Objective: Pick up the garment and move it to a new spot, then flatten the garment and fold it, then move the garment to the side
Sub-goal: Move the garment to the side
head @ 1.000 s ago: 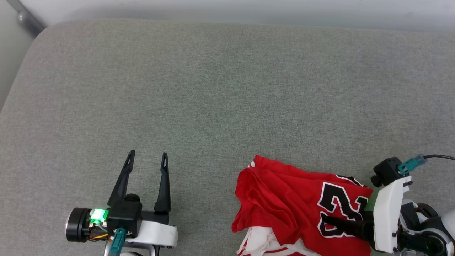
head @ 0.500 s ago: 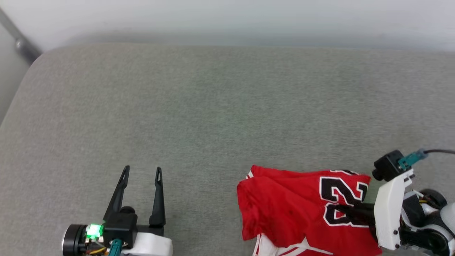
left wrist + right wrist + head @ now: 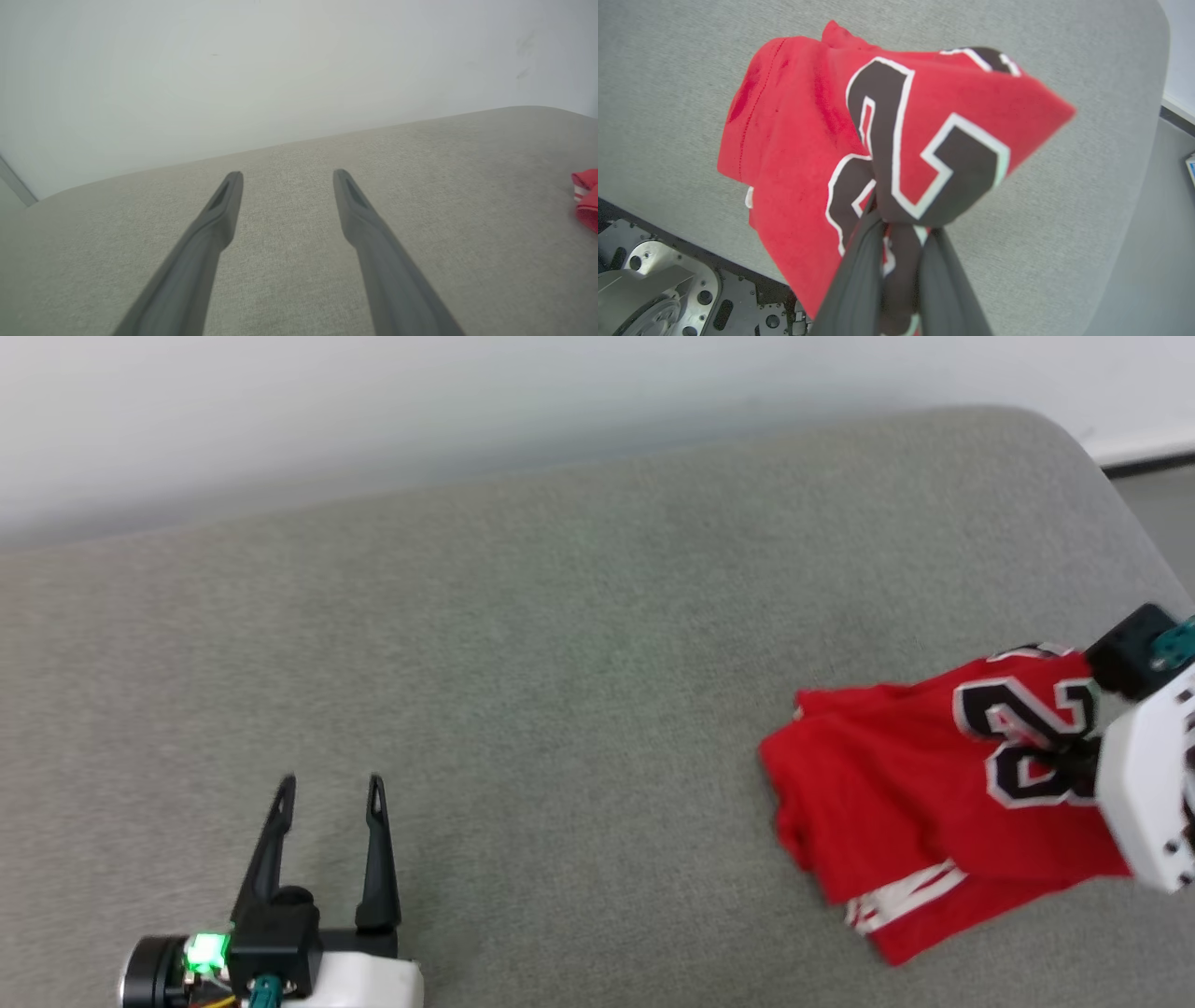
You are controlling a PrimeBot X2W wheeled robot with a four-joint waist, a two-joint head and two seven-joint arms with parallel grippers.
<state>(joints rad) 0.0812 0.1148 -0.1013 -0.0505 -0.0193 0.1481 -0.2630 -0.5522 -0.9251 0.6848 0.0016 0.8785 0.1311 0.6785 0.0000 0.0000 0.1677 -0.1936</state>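
The garment is a red jersey with a black, white-outlined number and a red-white striped trim. It hangs bunched off the grey cushion at the right of the head view. My right gripper is shut on the cloth at the number; the right wrist view shows the garment pinched between the two dark fingers. A red corner of the garment peeks in at the left wrist view's right edge. My left gripper hovers open at the lower left, far from the jersey, and my left gripper holds nothing.
The wide grey cushion runs back to a pale wall. Its rounded right corner drops to the floor. In the right wrist view the robot's metal base sits below the cushion's front edge.
My right gripper closed on the jersey at the number and lifted it, so the cloth now hangs bunched. The head camera has swung, shifting the whole picture. My left gripper stays open.
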